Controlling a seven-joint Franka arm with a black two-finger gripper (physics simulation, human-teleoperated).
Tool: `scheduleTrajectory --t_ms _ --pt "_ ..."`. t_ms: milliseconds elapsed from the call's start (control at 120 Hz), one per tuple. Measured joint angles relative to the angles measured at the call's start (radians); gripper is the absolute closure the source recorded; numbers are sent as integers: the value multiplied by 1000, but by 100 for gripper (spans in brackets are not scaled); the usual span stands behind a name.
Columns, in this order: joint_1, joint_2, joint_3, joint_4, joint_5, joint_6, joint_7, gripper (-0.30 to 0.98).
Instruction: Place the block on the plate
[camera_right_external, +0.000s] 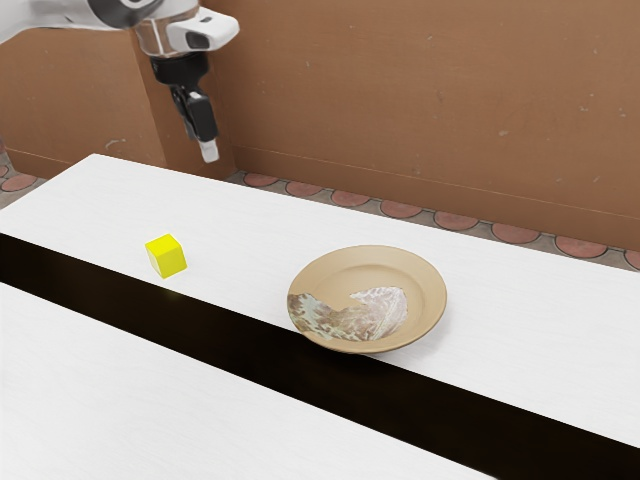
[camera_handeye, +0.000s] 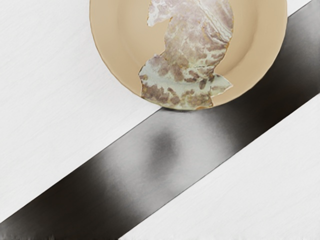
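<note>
The yellow block (camera_right_external: 166, 256) sits on the white counter (camera_right_external: 250, 225), apart from the fingers (camera_right_external: 208, 150), which hang in the air above the level of the countertop. In the exterior view it lies lower than their tips and a little toward the exterior view's left, with a clear stretch of white counter showing between the two. The fingers are seen so nearly edge-on there that I cannot tell whether they are parted or closed. The block rests on one of its flat faces, near the long dark band (camera_right_external: 240, 343) that runs between the counter's two white parts, and does not reach over it. Well apart from the block, toward the exterior view's right, is the plate (camera_right_external: 420, 292), a round tan dish with a raised rim and a patch of mottled cream, brown and pale purple across part of its inside. It stands upright on the counter, empty, with part of its rim reaching over the edge of the dark band. The wrist view looks down on part of the plate and on the band beside it, which has a pale sheen around a soft dark spot. Beyond the counter stands a plain brown wall (camera_right_external: 420, 100), with round reddish tiles (camera_right_external: 400, 209) along its foot.
</note>
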Motion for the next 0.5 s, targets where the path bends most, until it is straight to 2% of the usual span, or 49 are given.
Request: scheduleTrajectory --t_ms 275,500 --pt "3 14 1 -100 1 48 4 0" --pt "73 177 36 -110 -31 159 59 0"
